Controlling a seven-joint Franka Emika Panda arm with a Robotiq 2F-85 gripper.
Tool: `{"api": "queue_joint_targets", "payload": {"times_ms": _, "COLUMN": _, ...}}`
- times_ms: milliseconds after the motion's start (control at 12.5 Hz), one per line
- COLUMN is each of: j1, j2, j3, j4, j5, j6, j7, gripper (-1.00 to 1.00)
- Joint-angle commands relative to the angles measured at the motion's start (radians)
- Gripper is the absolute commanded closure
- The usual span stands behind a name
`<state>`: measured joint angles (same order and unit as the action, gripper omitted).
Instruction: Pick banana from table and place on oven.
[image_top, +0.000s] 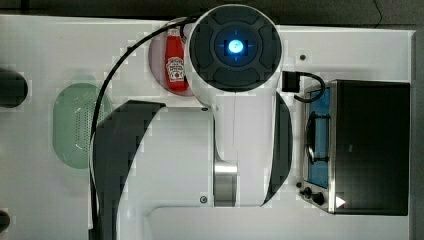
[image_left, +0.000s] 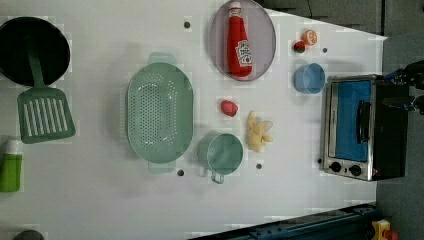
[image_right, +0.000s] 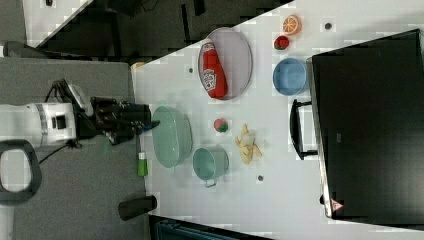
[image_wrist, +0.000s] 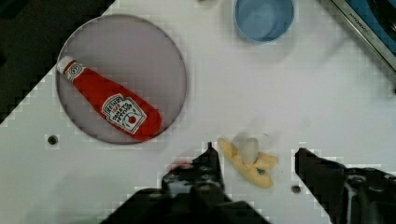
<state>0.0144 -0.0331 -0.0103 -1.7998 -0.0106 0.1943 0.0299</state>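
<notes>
Banana (image_left: 258, 132): pale yellow, part-peeled, lies flat on white surface (image_left: 100, 200), btwn green cup and oven (image_left: 362, 131) in the left view. Oven: black top, blue glass door shut.

— What's on the table (image_left: 100, 200)?
— Oven (image_left: 357, 131), blue bowl (image_left: 308, 78), banana (image_left: 258, 133), strawberry (image_left: 228, 107), green cup (image_left: 222, 154), colander (image_left: 159, 113), plate (image_left: 265, 30), spatula (image_left: 44, 112).
— And by the blue bowl?
— An orange slice (image_left: 309, 37) touching a second strawberry (image_left: 299, 47).
</notes>
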Motion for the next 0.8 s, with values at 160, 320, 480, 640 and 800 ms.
{"api": "queue_joint_targets", "payload": {"times_ms": 160, "j1": -0.027, "j2": -0.462, "j3": -0.025, "j4": -0.229, "j5": -0.006, "j6": -0.217, "j7": -0.028, "gripper": -0.80}}
{"api": "queue_joint_targets", "payload": {"times_ms": 320, "j1": -0.027, "j2": -0.462, "j3": -0.024, "j4": -0.231, "j5": -0.006, "j6": -0.216, "j7": -0.028, "gripper": -1.00}}
{"api": "queue_joint_targets", "payload": {"times_ms": 480, "j1": -0.025, "j2": -0.451, "j3": -0.022, "j4": -0.251, "j5": -0.006, "j6": -0.198, "j7": -0.029, "gripper": -1.00}}
{"api": "queue_joint_targets", "payload": {"times_ms": 640, "j1": -0.024, "j2": -0.417, "j3": -0.014, "j4": -0.290, "j5": -0.006, "j6": -0.124, "j7": -0.028, "gripper": -1.00}}
{"api": "queue_joint_targets", "payload": {"times_ms": 800, "j1": -0.024, "j2": -0.361, "j3": -0.004, "j4": -0.343, "j5": -0.006, "j6": -0.032, "j7": -0.029, "gripper": -1.00}}
